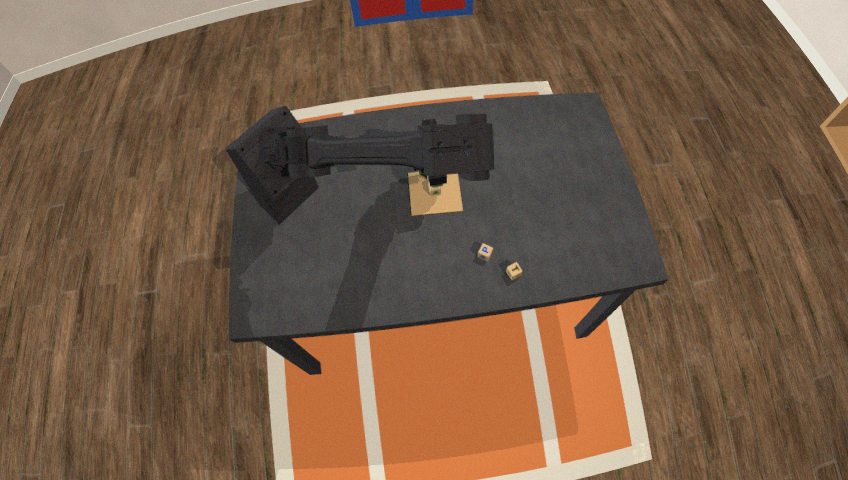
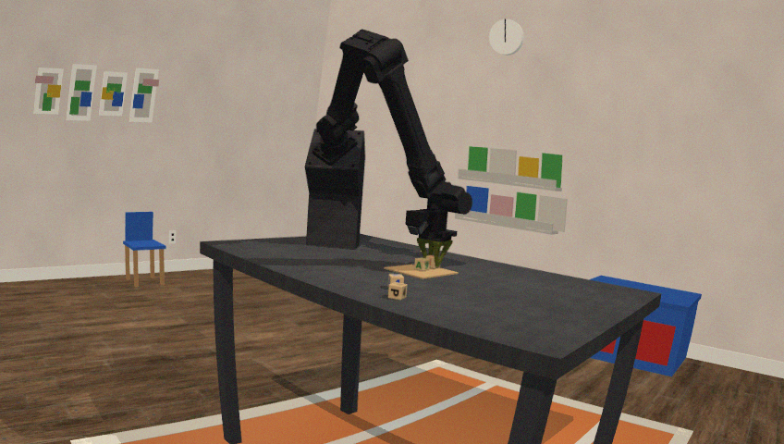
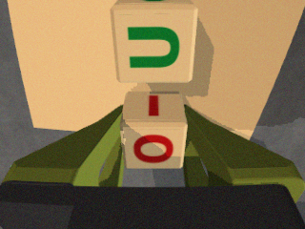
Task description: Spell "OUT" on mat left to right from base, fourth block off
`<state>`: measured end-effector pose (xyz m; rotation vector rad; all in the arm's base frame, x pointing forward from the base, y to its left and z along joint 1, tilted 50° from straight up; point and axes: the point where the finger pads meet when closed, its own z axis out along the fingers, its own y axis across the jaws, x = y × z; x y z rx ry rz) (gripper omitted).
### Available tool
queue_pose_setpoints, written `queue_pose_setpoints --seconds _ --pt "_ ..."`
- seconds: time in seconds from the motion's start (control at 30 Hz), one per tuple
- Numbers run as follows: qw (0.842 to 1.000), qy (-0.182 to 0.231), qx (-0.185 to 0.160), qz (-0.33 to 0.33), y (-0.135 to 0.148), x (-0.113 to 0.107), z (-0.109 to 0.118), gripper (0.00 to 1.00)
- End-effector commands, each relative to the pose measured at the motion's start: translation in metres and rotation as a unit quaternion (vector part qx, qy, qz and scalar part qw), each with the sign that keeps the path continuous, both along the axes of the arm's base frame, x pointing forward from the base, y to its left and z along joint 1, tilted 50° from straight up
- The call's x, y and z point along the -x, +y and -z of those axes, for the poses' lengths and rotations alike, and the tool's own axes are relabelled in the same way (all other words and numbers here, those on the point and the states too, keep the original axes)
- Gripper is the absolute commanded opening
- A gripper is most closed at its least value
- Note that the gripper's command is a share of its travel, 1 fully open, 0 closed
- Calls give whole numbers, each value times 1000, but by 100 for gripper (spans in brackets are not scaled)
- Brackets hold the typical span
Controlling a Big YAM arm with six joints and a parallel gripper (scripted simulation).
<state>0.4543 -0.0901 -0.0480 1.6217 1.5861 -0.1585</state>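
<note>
A tan mat [image 1: 436, 195] lies on the dark table. The block with a green U [image 3: 154, 40] stands on the mat; it also shows in the exterior view [image 2: 422, 265]. My gripper [image 3: 153, 114] is shut on the block with a red O [image 3: 152, 143] and holds it down low at the mat's edge, right beside the U block. I cannot tell whether the O block touches the mat. In the top view the arm hides most of the gripper [image 1: 436, 181]. The P block [image 1: 484, 251] and the T block [image 1: 514, 270] lie close together on the table, off the mat.
The robot base [image 1: 273, 160] stands at the table's back left corner. The T block [image 2: 397, 291] sits in front of the mat in the exterior view, with the P block [image 2: 395, 278] just behind it.
</note>
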Motion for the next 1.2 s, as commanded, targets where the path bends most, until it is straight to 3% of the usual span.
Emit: queue_pose_setpoints --seconds 0.0,1.17 --pt "1000 -2 3 -4 -1 -2 -1 25" --pt "1000 -7 3 0 -5 -4 -6 25"
